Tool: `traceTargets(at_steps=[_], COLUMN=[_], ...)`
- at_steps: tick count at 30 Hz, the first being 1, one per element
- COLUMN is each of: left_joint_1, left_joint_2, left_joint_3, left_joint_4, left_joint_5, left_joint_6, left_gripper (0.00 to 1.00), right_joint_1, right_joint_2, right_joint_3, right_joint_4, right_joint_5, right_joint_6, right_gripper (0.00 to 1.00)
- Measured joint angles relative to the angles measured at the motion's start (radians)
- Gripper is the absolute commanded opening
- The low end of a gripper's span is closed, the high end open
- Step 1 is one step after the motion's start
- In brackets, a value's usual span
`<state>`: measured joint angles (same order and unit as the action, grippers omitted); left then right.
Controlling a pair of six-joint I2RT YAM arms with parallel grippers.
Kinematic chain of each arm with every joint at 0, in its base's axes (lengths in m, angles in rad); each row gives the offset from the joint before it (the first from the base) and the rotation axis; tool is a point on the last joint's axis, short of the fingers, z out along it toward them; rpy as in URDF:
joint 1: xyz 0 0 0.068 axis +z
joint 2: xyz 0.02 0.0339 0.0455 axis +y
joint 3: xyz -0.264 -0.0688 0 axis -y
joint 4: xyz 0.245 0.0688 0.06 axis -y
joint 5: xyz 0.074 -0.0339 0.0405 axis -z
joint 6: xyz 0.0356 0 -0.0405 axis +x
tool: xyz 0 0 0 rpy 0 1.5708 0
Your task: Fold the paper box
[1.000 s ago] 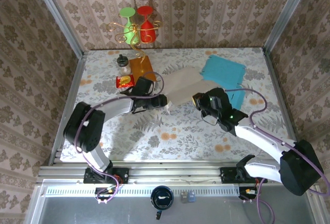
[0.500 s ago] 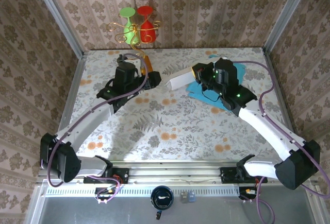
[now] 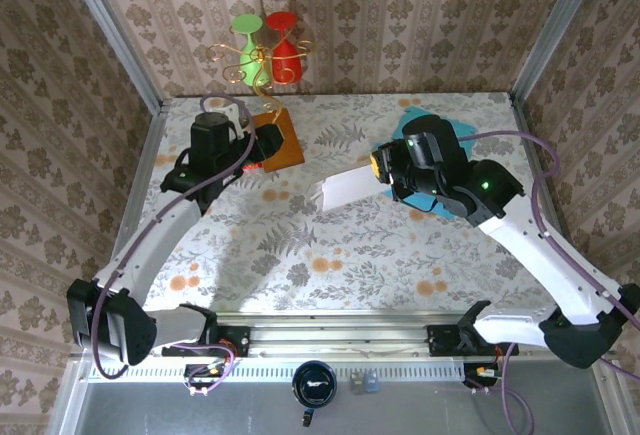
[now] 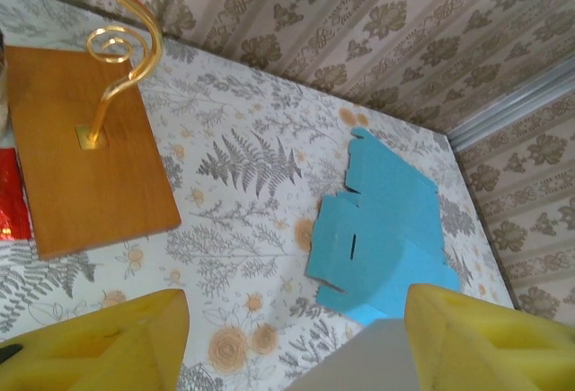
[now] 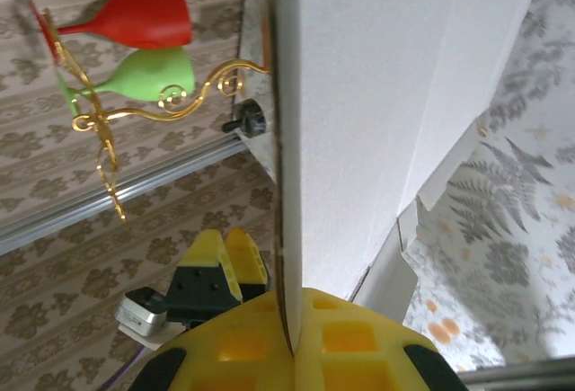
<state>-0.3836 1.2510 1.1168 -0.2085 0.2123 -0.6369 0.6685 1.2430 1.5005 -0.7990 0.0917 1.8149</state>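
Note:
A flat grey-white paper box [image 3: 346, 188] hangs above the middle of the table, tilted, with my right gripper [image 3: 384, 169] shut on its right edge. In the right wrist view the sheet [image 5: 395, 94] stands edge-on, pinched between the yellow pads [image 5: 377, 346]. My left gripper [image 3: 262, 144] is open and holds nothing, over the wooden board at the back left, apart from the sheet. In its wrist view the two yellow fingers [image 4: 90, 346] stand wide apart, with a grey corner of the sheet [image 4: 359, 366] low between them. A blue flat box [image 4: 386, 229] lies on the table, partly under my right arm [image 3: 455, 133].
A wooden board [image 3: 278, 138] carries a gold stand [image 4: 117, 58] with a red glass [image 3: 285, 55] and a green glass [image 3: 250, 50]. A red packet [image 4: 11, 195] and a small dark bottle [image 5: 244, 124] sit beside it. Patterned walls close the back and sides.
My left gripper has drawn back left over the wooden board. My right gripper has lifted the sheet off the table and carried it over the middle.

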Motion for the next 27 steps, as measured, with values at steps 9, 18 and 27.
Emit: traceTargets(at_steps=[9,18,27], left_joint_1=[0.023,0.015,-0.135], left_joint_2=[0.023,-0.034,-0.031], left_joint_3=[0.024,-0.024,0.006], left_joint_4=[-0.103,-0.156,-0.194], left_joint_5=[0.090,0.196,0.150], left_joint_6=[-0.003,0.031,-0.365], left_gripper=[0.60,0.61,0.66], right_joint_1=[-0.055,-0.121,-0.131], right_joint_2=[0.265,0.374,0.374], right_joint_3=[0.114,0.072,0.029], right_joint_4=[-0.026,0.052,0.111], right_joint_5=[0.005,-0.040,-0.055], right_joint_6=[0.082,0.081,0.082], right_gripper=[0.00,0.00,0.00])
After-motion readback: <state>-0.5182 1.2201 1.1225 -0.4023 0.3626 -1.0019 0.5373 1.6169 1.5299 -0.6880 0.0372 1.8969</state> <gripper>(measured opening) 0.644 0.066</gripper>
